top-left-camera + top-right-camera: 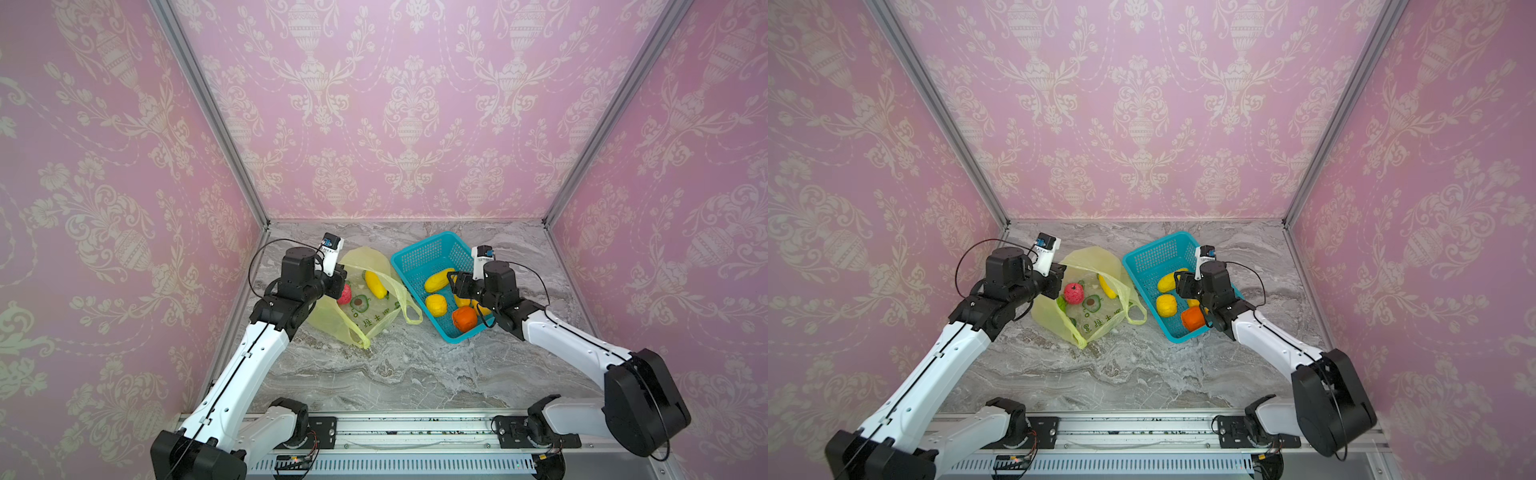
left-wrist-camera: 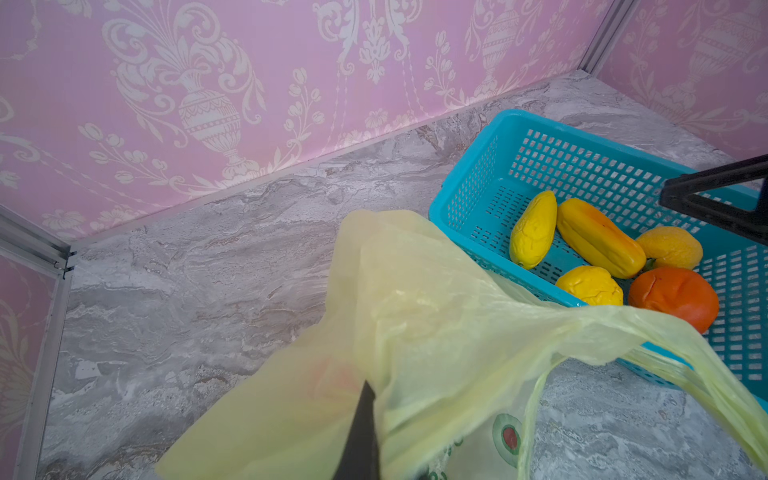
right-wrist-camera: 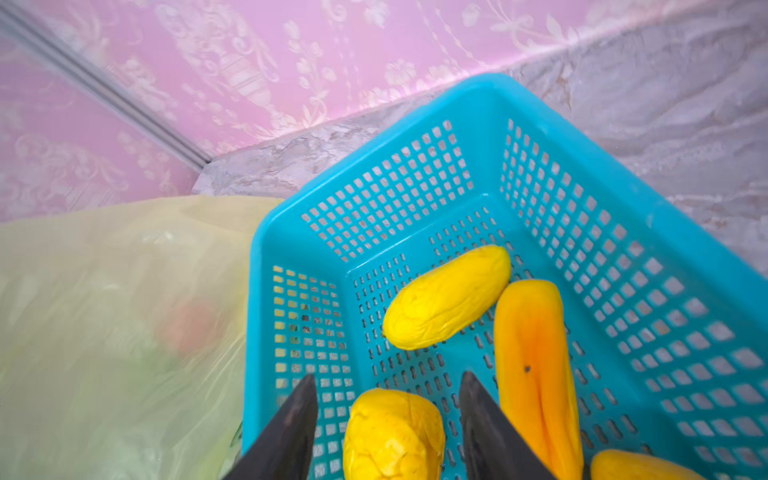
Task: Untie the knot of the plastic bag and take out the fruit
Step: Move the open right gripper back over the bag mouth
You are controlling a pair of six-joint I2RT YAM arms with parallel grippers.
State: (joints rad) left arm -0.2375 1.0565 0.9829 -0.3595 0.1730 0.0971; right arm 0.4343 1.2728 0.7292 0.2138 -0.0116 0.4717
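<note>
Fruit [image 1: 464,318]: five pieces lie in the basket [image 1: 419,245]; we see perhaps three more in the untied plastic bag [image 1: 365,254] on the table [image 1: 395,374]. Left pincer [image 1: 338,283] pinches its rim; right pincer [image 3: 387,376] hangs spread.

The basket [image 1: 432,251] is bright teal, its walls and floor pierced in a regular grid of small slots. Inside it lie a lemon-yellow oblong fruit [image 1: 438,280], a rounder yellow fruit [image 1: 435,305], a long fruit [image 3: 534,365] shading from yellow to orange down its middle, and a deep orange fruit [image 1: 464,319]. Just beside the basket, the plastic bag [image 1: 328,322] is translucent yellow-green, printed with green avocado pictures with red-brown pits and green characters. In it show a pink-red fruit [image 1: 1073,293] and a banana-like yellow fruit [image 1: 375,284]. Under the basket the table [image 1: 395,374] is grey marble with pale and brownish veins. Behind the basket the walls [image 1: 411,104] are pink, with a cream damask of urns, flowers and beaded swags.
</note>
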